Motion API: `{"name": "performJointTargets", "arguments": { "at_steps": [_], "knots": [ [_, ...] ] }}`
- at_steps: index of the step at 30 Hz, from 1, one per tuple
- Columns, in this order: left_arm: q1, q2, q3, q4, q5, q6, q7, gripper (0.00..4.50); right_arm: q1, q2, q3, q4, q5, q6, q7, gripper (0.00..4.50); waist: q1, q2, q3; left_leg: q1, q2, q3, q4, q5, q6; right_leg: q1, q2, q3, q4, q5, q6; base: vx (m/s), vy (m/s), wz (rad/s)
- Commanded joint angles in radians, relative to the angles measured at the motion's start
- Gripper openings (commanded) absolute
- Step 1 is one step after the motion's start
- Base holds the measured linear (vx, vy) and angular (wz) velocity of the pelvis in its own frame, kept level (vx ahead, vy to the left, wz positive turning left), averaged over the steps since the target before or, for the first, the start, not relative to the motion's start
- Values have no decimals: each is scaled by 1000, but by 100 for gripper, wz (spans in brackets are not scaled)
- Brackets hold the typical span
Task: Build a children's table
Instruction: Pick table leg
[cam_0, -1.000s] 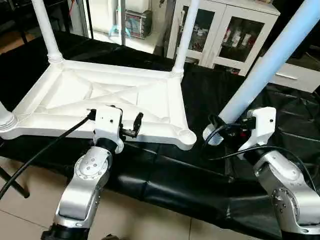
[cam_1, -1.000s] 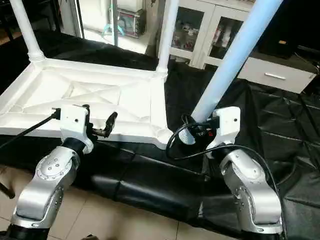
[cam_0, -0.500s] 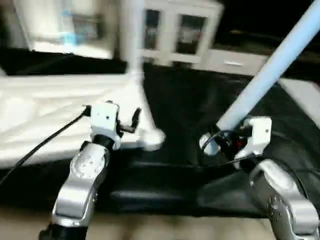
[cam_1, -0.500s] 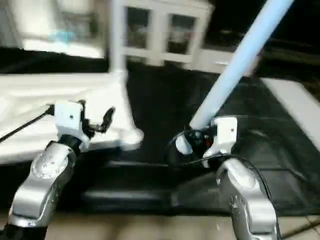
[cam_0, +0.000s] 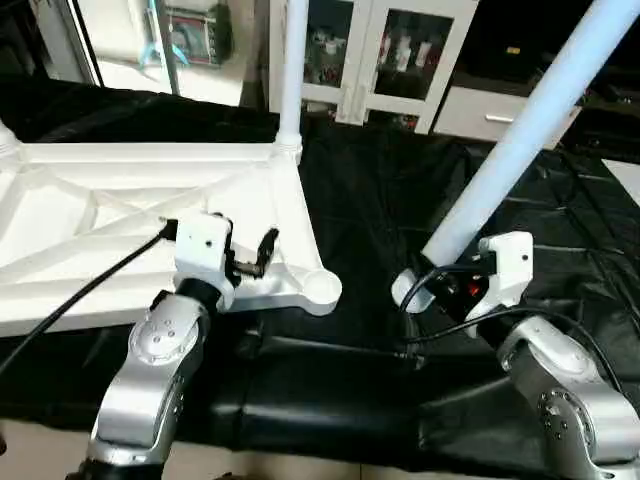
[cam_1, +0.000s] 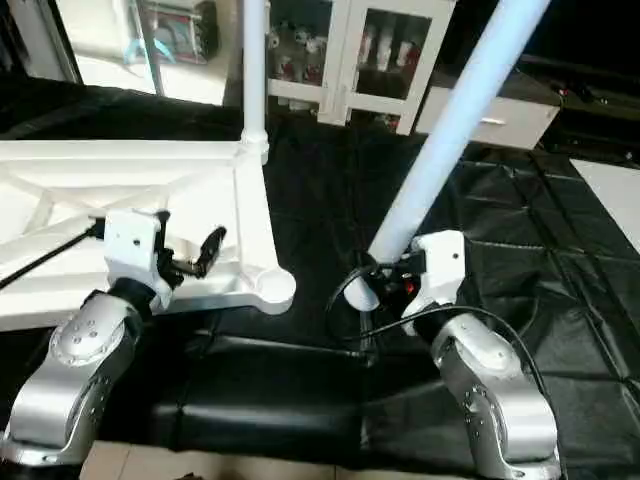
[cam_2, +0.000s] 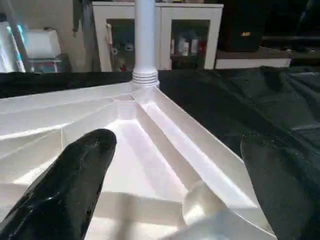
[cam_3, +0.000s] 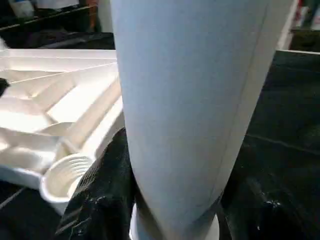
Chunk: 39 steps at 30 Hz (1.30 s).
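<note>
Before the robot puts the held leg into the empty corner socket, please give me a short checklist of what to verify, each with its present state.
1. Leg held by the right gripper: ok, the fingers are shut around it near its threaded end.
2. Near corner socket of the table top is empty: ok.
3. Leg end lined up over that socket: not ok, it sits beside it over the black cloth, and the leg is tilted.
4. Left gripper open: ok, its jaws stand wide and hold nothing.
5. Left gripper steadying the top: cannot tell whether it touches.
6. Far corner leg already seated: ok, it stands upright.
</note>
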Motion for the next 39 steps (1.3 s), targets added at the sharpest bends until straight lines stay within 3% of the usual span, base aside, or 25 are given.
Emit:
{"name": "performJointTargets", "arguments": {
  "at_steps": [1,2,3,4,6,8,9,11,14,16,20,21,22,24,25,26,27,31,32,33,39],
  "knots": [
    [23,56,-23,-27,-37,8,-107,447,-15,-21,-17,0,18,5,26,186,-3,13,-34,12,68,-6,-93,-39,9,55,-88,59,-72,-20,-176,-91,-18,3],
    [23,56,-23,-27,-37,8,-107,447,-15,-21,-17,0,18,5,26,186,-4,13,-30,12,67,-5,-96,-85,1,53,-89,59,-80,-84,-163,-91,-18,3],
    [28,104,-39,-12,-43,11,-174,447,-33,-23,-25,16,22,1,29,186,-6,10,-23,15,67,-2,-103,-157,-14,49,-92,61,-92,-204,-135,-76,-14,1],
    [26,119,-44,-4,-45,11,-196,447,-40,-23,-29,22,22,0,29,186,-6,13,-19,24,66,1,-107,-219,-32,39,-90,62,-101,-309,-106,-71,-11,1],
    [21,131,-47,7,-46,12,-214,449,-48,-25,-31,30,23,-3,27,186,-5,16,-22,24,67,-2,-110,-236,-49,37,-93,62,-107,-349,-78,-71,-9,1],
    [1,149,-51,25,-72,19,-267,449,-59,-31,-35,41,26,-6,34,186,-3,17,-24,27,64,0,-109,-225,-48,32,-91,63,-105,-327,-78,0,0,0],
    [-72,210,-71,90,-111,46,-419,449,-72,-54,-34,54,37,-3,73,186,-4,20,-25,24,65,-1,-109,-216,-49,34,-91,63,-102,-310,-82,0,0,0],
    [-152,262,-96,182,-100,36,-522,449,-72,-86,-23,53,45,6,126,186,3,22,-26,35,55,7,-108,-228,-41,21,-83,64,-108,-325,-67,0,0,0],
    [-206,288,-116,255,-75,3,-571,449,-70,-110,-13,50,49,12,164,186,0,19,-33,12,65,0,-113,-157,-38,44,-93,61,-90,-202,-101,0,0,0],
    [-261,311,-148,332,-49,-22,-636,449,-67,-131,-5,49,52,15,196,186,0,13,-38,13,63,5,-109,-121,-30,44,-93,61,-89,-159,-117,0,0,0],
    [-357,340,-220,477,17,-87,-757,449,-64,-158,4,47,53,16,233,186,1,14,-51,9,59,10,-96,17,6,51,-89,59,-66,55,-157,0,0,0],
    [-383,349,-244,514,22,-93,-804,449,-63,-163,3,43,60,20,239,186,2,13,-50,10,57,12,-95,25,13,48,-87,60,-67,63,-159,0,0,0],
    [-407,356,-268,544,26,-90,-847,449,-64,-168,2,40,67,25,242,186,3,25,-51,9,58,11,-96,29,14,49,-90,60,-64,69,-165,0,0,0],
    [-429,358,-287,576,28,-98,-886,449,-64,-172,0,39,74,32,248,186,1,18,-48,9,64,10,-99,0,6,51,-94,58,-66,49,-182,0,0,0],
    [-451,349,-297,615,35,-113,-898,449,-63,-176,-1,38,77,33,253,186,2,26,-47,9,65,10,-100,-23,-3,50,-96,59,-67,27,-190,0,0,0],
    [-451,349,-297,615,35,-113,-898,432,-63,-176,-1,38,77,33,253,186,2,22,-44,11,67,11,-102,-57,-11,50,-97,59,-73,-12,-192,0,0,0],
    [-466,340,-303,645,43,-126,-904,432,-61,-180,-3,35,79,35,256,186,0,25,-42,10,68,11,-104,-79,-17,50,-99,59,-77,-38,-195,0,0,0],
    [-509,318,-310,743,67,-153,-915,405,-47,-189,-13,17,89,39,268,186,3,23,-43,9,69,10,-103,-78,-19,53,-102,61,-77,-50,-190,0,0,0],
    [-515,319,-309,758,68,-159,-927,397,-46,-190,-14,16,89,39,268,186,4,35,-43,9,70,8,-104,-77,-22,52,-102,61,-75,-46,-193,0,0,0],
    [-519,318,-307,770,68,-161,-930,391,-45,-192,-16,15,90,39,270,186,1,23,-44,7,70,10,-103,-72,-20,53,-100,61,-77,-32,-196,0,0,0],
    [-542,312,-288,850,54,-170,-966,335,-45,-197,-11,17,92,36,277,186,3,24,-42,8,71,11,-103,-59,-9,52,-103,60,-75,-34,-208,0,0,0]
  ]
}}
